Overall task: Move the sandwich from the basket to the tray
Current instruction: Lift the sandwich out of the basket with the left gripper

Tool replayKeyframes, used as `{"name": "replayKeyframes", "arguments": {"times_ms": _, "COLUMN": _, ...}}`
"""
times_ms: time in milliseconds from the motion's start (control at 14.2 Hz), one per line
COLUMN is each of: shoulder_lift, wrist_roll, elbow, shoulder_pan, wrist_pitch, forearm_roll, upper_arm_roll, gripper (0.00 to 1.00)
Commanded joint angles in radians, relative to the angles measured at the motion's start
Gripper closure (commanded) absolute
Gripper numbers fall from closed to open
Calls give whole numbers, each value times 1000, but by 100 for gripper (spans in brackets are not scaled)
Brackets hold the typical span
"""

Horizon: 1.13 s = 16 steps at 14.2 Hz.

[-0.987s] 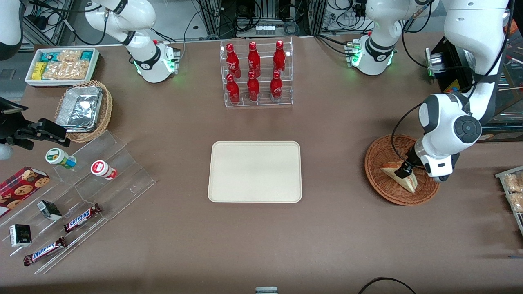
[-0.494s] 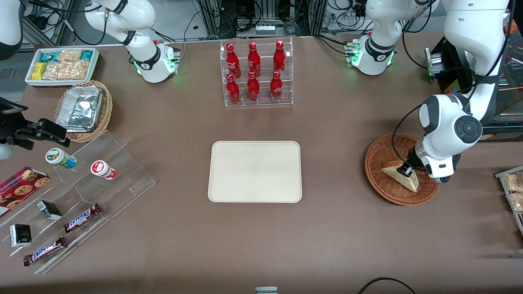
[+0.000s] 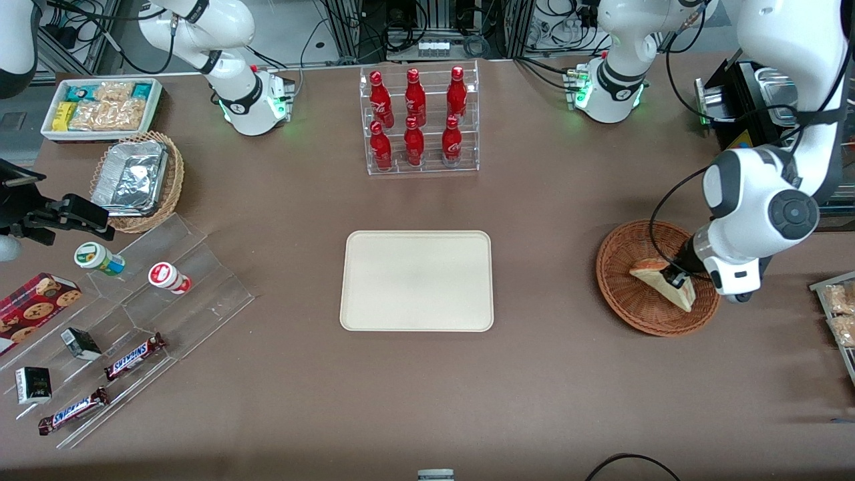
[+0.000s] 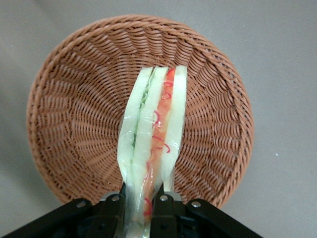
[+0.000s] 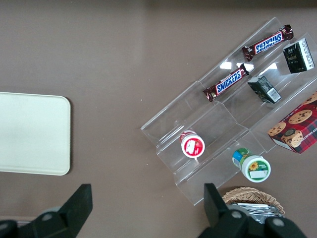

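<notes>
The sandwich [image 3: 662, 283], a pale bread wedge with red and green filling, is lifted over the reddish-brown wicker basket [image 3: 621, 280] at the working arm's end of the table. My gripper [image 3: 677, 278] is shut on the sandwich's wide end. In the left wrist view the sandwich [image 4: 153, 134] hangs wrapped in clear film above the empty basket [image 4: 74, 114], pinched between the black fingers of the gripper [image 4: 144, 208]. The cream tray [image 3: 417, 280] lies flat at the table's middle, with nothing on it.
A clear rack of red bottles [image 3: 417, 120] stands farther from the front camera than the tray. A paler basket with foil containers [image 3: 137, 179], a white snack box [image 3: 101, 107] and a clear stepped stand with snacks [image 3: 133, 321] lie toward the parked arm's end. Snack packets [image 3: 838, 314] sit beside the basket.
The gripper has closed on the sandwich, risen with it and shifted slightly toward the working arm's end; the sandwich now hangs over the basket. Nothing else moved.
</notes>
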Motion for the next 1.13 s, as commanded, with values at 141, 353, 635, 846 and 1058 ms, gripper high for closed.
{"name": "replayKeyframes", "arguments": {"times_ms": 141, "shoulder_lift": -105, "wrist_roll": 22, "elbow": 84, "shoulder_pan": -69, "wrist_pitch": -216, "forearm_roll": 18, "upper_arm_roll": -4, "gripper": 81}}
{"name": "replayKeyframes", "arguments": {"times_ms": 353, "shoulder_lift": -109, "wrist_roll": 22, "elbow": 206, "shoulder_pan": -150, "wrist_pitch": -356, "forearm_roll": 16, "upper_arm_roll": -4, "gripper": 81}}
{"name": "replayKeyframes", "arguments": {"times_ms": 635, "shoulder_lift": -103, "wrist_roll": 37, "elbow": 326, "shoulder_pan": -234, "wrist_pitch": -468, "forearm_roll": 12, "upper_arm_roll": -7, "gripper": 81}}
{"name": "replayKeyframes", "arguments": {"times_ms": 846, "shoulder_lift": -105, "wrist_roll": 120, "elbow": 342, "shoulder_pan": -305, "wrist_pitch": -476, "forearm_roll": 15, "upper_arm_roll": -7, "gripper": 81}}
{"name": "replayKeyframes", "arguments": {"times_ms": 1058, "shoulder_lift": -88, "wrist_roll": 189, "elbow": 352, "shoulder_pan": -395, "wrist_pitch": -457, "forearm_roll": 15, "upper_arm_roll": -7, "gripper": 81}}
